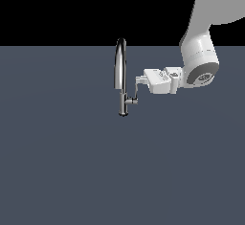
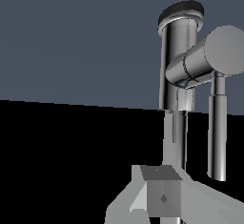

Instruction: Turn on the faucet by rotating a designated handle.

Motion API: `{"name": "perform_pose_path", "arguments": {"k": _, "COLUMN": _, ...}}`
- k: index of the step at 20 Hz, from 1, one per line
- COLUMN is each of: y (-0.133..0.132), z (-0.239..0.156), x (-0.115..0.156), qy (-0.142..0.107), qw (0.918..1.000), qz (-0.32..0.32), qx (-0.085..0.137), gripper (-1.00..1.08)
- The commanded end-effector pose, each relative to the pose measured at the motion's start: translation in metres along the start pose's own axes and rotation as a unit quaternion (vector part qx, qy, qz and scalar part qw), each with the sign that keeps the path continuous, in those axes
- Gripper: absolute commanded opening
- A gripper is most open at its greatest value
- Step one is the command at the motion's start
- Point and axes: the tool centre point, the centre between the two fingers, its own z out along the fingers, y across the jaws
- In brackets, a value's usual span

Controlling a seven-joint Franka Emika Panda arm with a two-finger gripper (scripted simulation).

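The tool is reaching sideways, touching the handle beside the faucet; whether it is clamped, I cannot tell.

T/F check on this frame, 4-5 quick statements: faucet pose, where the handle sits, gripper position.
1. The faucet stands upright on the grey surface. True.
2. The handle sticks out on the exterior view's left of the stem. False: it is on the exterior view's right, the side facing the arm.
3. The gripper comes at the faucet from the exterior view's right, roughly horizontal. True.
4. The gripper is down at the faucet's base. False: its tip sits by the upper end of the lever, above the stub.
5. The lever hangs down from the stub. False: in the exterior view it rises from the stub.
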Motion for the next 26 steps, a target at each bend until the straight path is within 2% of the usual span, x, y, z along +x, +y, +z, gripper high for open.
{"name": "perform_pose_path", "arguments": {"k": 1, "y": -0.001, "z": 0.002, "x": 0.012, "qy": -0.014, "qw": 0.9997, "qz": 0.015, "qx": 0.015, "gripper": -1.00}}
{"name": "perform_pose_path", "arguments": {"k": 7, "y": -0.001, "z": 0.005, "x": 0.027, "qy": -0.028, "qw": 0.9987, "qz": 0.031, "qx": 0.031, "gripper": -1.00}}
{"name": "perform_pose_path", "arguments": {"k": 12, "y": -0.001, "z": 0.005, "x": 0.027, "qy": -0.028, "qw": 0.9986, "qz": 0.031, "qx": 0.031, "gripper": -1.00}}
{"name": "perform_pose_path", "arguments": {"k": 26, "y": 0.029, "z": 0.007, "x": 0.017, "qy": -0.028, "qw": 0.9986, "qz": 0.031, "qx": 0.031, "gripper": -1.00}}
